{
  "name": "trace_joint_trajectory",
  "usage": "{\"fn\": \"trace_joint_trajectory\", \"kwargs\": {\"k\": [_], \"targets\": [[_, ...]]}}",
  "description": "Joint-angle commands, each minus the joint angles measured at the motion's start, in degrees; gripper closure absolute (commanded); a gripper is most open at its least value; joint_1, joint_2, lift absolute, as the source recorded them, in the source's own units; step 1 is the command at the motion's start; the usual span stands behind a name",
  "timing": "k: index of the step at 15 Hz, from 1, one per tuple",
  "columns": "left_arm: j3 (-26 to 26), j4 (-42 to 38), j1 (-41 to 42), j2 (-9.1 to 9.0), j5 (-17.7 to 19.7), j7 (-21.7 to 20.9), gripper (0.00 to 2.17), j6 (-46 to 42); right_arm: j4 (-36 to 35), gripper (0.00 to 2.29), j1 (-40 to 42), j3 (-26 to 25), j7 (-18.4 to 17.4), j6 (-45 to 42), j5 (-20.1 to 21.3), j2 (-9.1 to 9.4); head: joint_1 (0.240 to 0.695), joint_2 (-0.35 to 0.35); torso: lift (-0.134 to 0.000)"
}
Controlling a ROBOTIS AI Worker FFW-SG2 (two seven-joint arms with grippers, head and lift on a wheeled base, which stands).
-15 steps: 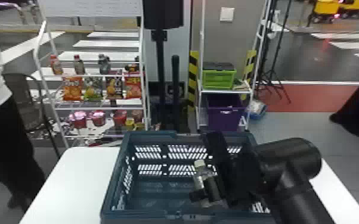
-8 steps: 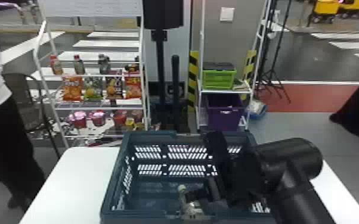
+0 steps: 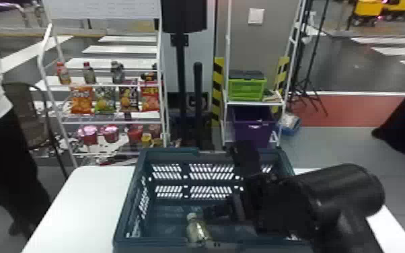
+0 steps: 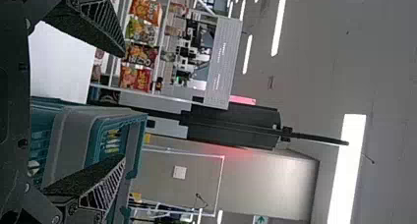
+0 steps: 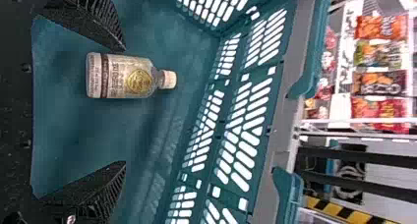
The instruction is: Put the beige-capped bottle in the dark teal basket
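Shop-like setup: white rack [image 3: 40,59], upper left of head view, stocked with snack bags [image 3: 81,101], bottles [image 3: 63,75], tubs [image 3: 87,135]; white-striped floor [image 3: 121,49] behind

- The basket [image 3: 168,152] sits on the table [image 3: 87,202].
- The bottle [image 3: 197,232] is in the basket, toward its near side.
- Behind the table, on the left, is a display rack [image 3: 43,43]: drink bottles [image 3: 89,74] on top, snack bags [image 3: 105,101] beneath, tubs [image 3: 87,134] lower still.
- A chair [image 3: 32,114] is left of the rack.
- Behind, to the right, a shelf unit [image 3: 255,103] bears a crate [image 3: 247,89], with a storage bin [image 3: 254,128] below.
- A tripod [image 3: 304,84] is right of that unit.
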Motion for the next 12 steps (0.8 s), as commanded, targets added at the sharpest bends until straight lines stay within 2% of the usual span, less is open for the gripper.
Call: {"fn": "trace_joint_trajectory", "kwargs": {"k": [1, 4, 8, 12], "targets": [[0.0, 0.01, 0.0, 0.0, 0.0, 0.01, 0.16, 0.0, -7.07, 0.07, 5.36, 0.25, 0.0, -7.57, 2.01, -1.55, 0.499, 0.0, 0.0], [0.0, 0.01, 0.0, 0.0, -0.09, 0.01, 0.16, 0.0, -14.45, 0.07, 14.59, -0.54, 0.0, -22.34, 2.45, -5.51, 0.499, 0.0, 0.0], [-0.09, 0.01, -0.09, 0.0, -0.09, -0.08, 0.16, 0.18, -20.07, 0.07, 28.56, -3.44, 0.09, -45.36, 2.63, -9.29, 0.499, 0.0, 0.0], [-0.09, -0.25, -0.09, 0.0, -0.09, -0.08, 0.16, 0.0, -22.62, 0.07, 42.8, -8.45, 0.61, -64.52, 3.42, -9.55, 0.499, 0.0, 0.0]]}}
